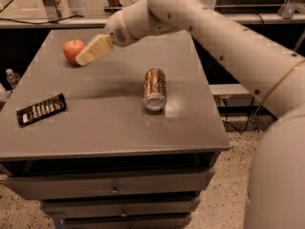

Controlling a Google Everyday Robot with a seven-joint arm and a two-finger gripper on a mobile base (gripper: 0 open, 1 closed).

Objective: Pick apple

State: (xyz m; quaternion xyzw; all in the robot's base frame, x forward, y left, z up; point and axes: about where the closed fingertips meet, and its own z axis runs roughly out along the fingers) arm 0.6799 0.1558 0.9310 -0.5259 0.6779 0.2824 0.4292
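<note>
The white arm point(205, 30) slants down-left over the counter point(109, 128), its pincer point(85, 57) at the apple's point(71, 48) right edge; wide or narrow, I cannot tell.

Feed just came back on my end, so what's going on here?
The robot arm is reaching across the grey table for the apple at its far left corner. The end effector is right beside the apple, which is not yet lifted. A drink can lies on its side mid-table, and a dark packet lies near the left edge.
</note>
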